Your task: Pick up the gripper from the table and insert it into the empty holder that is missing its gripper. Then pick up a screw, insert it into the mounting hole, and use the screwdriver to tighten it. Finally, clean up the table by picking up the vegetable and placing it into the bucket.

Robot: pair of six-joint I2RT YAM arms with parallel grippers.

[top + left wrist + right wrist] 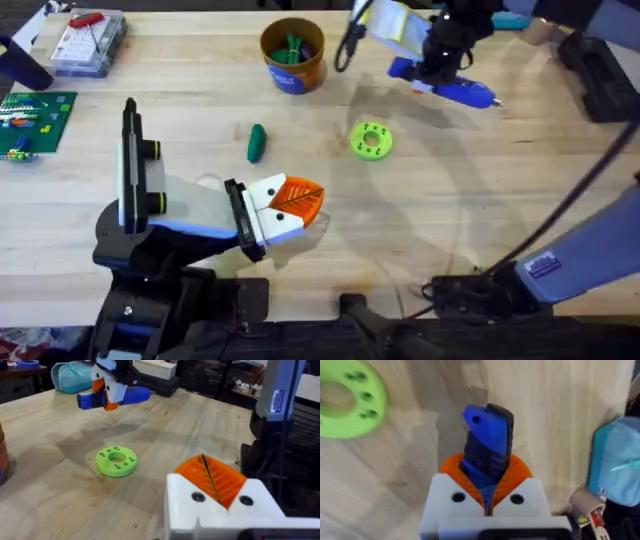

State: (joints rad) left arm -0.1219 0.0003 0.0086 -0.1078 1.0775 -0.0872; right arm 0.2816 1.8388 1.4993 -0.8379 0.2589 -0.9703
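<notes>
Right, the right pincer [487, 502] is clamped on the blue screwdriver [452, 88] above the bench's [420, 230] far side, left pincer [300, 200] closed empty; keep that bit level.

Even, bright indoor light falls from above on the table [420, 230], casting soft, diffuse shadows under the right gripper [440, 72] and beside the lime-green ring [371, 140]. The overhead view bends slightly at its edges. Wrist views blur near objects: the ring's edges smear, and background clutter sits out of focus.
</notes>
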